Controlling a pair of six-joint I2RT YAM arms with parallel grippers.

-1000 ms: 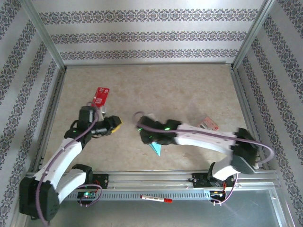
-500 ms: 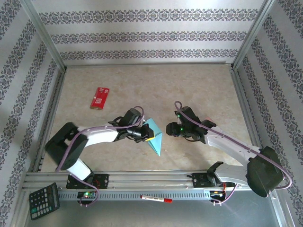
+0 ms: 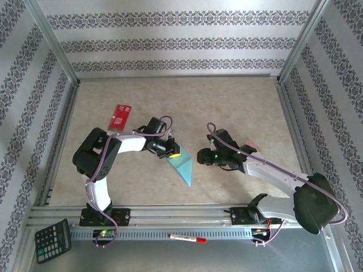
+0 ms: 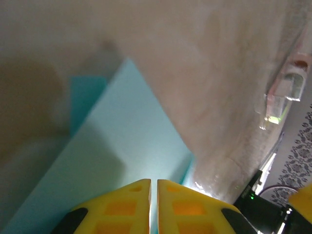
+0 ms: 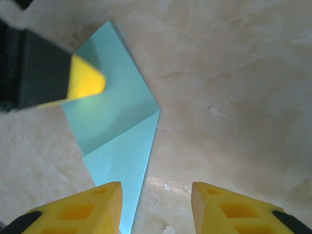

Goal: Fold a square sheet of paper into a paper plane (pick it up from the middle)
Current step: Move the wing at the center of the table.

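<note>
The square sheet of paper (image 3: 182,167), light teal and already creased into a narrow kite shape with its point turned toward the arm bases, is seen lying on the worktop (image 3: 227,102) between the two arms. The left hand (image 3: 172,151) is placed at the sheet's upper left edge. In the left wrist view its yellow fingers (image 4: 126,207) are brought almost together, with only a thin slit left between them and the teal paper spread beneath. Whether the edge is pinched cannot be told. The right hand (image 5: 156,190) is held just to the right of the sheet. Its fingers are parted to a middling width with nothing caught between them, and the sheet's long lower point is seen on the worktop beside the left of the two. A red packet (image 3: 119,117) is found farther back on the left, well apart from the sheet. A calculator (image 3: 52,242) and a pen (image 3: 187,238) are laid along the near edge by the arm bases.
</note>
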